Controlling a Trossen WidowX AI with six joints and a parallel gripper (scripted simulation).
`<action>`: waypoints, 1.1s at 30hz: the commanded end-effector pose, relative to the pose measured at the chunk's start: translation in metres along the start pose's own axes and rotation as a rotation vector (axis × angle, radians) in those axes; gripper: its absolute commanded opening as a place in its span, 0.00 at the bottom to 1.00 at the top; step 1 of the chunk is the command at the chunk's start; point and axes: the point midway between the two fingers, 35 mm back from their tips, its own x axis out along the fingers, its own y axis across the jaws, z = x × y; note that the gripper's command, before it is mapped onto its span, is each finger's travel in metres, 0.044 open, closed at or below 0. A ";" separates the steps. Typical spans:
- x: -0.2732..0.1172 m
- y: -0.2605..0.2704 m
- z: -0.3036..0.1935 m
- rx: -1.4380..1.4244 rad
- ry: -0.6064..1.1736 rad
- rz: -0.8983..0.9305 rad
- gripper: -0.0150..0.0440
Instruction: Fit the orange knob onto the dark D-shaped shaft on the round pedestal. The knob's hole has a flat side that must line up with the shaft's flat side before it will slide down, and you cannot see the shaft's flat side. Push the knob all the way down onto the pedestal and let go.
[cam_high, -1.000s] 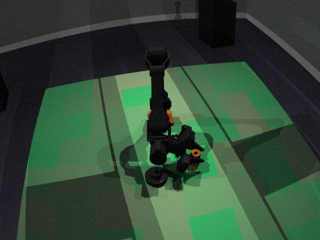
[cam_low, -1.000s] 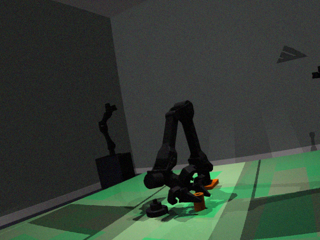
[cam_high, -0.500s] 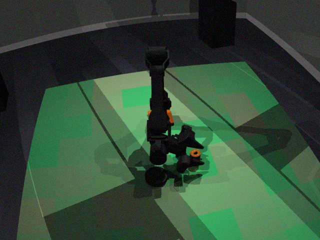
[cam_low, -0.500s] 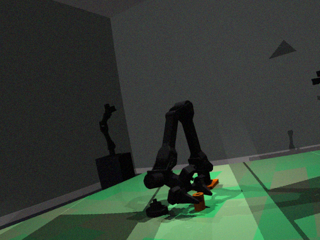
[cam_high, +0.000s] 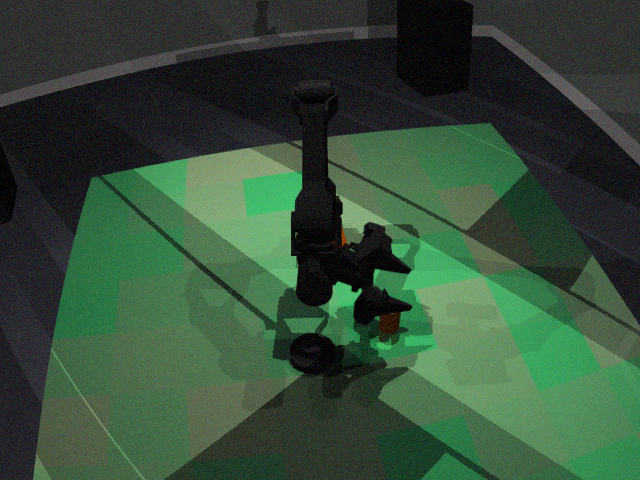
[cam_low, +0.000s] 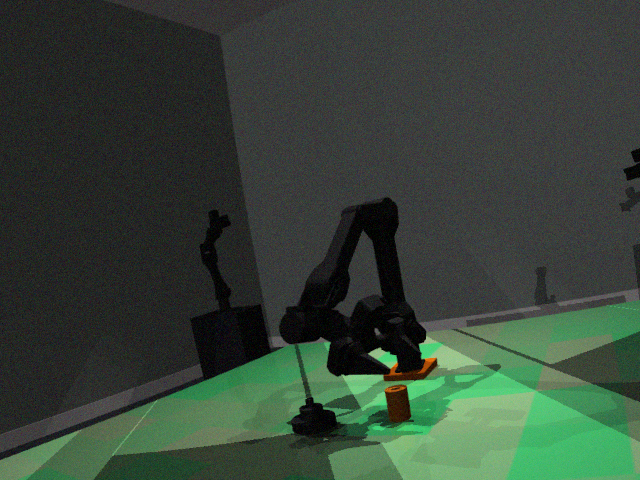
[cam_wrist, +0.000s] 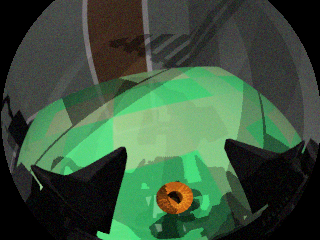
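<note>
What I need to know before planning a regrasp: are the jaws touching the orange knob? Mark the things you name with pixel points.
Apart. The wrist view shows green surface (cam_high: 149, 310) (cam_low: 563, 434) (cam_wrist: 165, 122) on both sides of the orange knob (cam_high: 389, 323) (cam_low: 398, 405) (cam_wrist: 185, 201), separating it from the widely parted jaws.

A black six-joint arm (cam_high: 314, 155) (cam_low: 338, 248) has chunky, rounded joints and long, straight links, ending in a parallel-jaw gripper (cam_high: 393, 287) (cam_low: 399, 369) (cam_wrist: 178, 150) with black, pointed, wedge-shaped fingers

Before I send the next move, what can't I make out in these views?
- Knob top, top view: hidden by a finger of the hand.
- Flat side of the knob's hole: too small in the exterior view; too dark in the wrist view.
- Flat side of the shaft: too dark and small in the exterior view.
- Pedestal, wrist view: out of frame.
</note>
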 end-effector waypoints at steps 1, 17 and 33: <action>-0.007 0.003 0.015 0.002 0.001 0.001 1.00; -0.018 0.003 0.035 -0.008 1.128 -0.003 1.00; -0.018 0.003 0.035 0.199 1.122 -0.134 1.00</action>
